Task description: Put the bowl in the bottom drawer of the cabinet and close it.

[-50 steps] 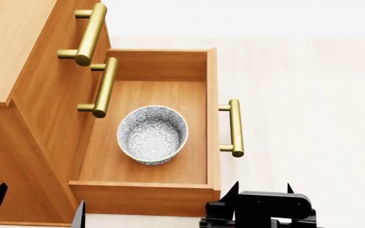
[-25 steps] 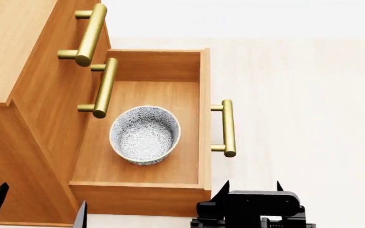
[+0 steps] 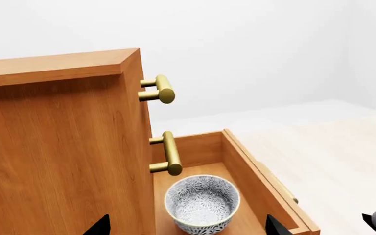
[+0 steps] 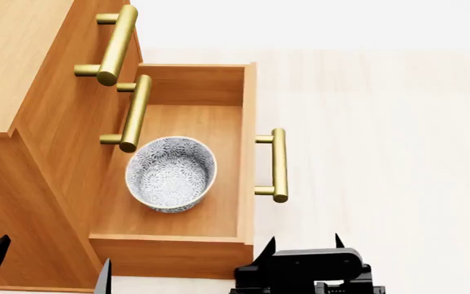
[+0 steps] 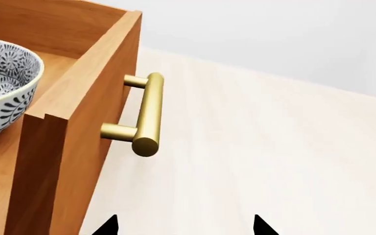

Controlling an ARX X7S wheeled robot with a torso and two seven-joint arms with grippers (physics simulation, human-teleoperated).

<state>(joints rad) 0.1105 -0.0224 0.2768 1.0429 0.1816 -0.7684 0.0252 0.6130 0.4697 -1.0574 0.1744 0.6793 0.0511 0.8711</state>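
My right pincer (image 4: 300,245) sits at the 6 o'clock edge of the head view, its two dark tips spread with nothing between them, just short of the brass handle (image 4: 278,164) and not touching it that I can see. My left pincer (image 4: 47,260) shows only as two black tips at 7 o'clock, spread and empty beside the cabinet (image 4: 22,122) wall. From the right tips outward comes that handle, then the front board of the bottom drawer (image 4: 246,153), which stands partly out. I judge the drawer a stiff wooden box that should slide straight on its runners; the round bar looks smooth and could slip, so I would push flat on the front board or take the bar at its middle. The bowl (image 4: 171,173) is already inside the drawer, upright on its floor toward 9 o'clock, near the cabinet face and under the middle handle (image 4: 133,114). It is small, deep and white with a fine grey floral pattern inside and out. It looks light and breakable, so a hard shove could make it slide or tip.
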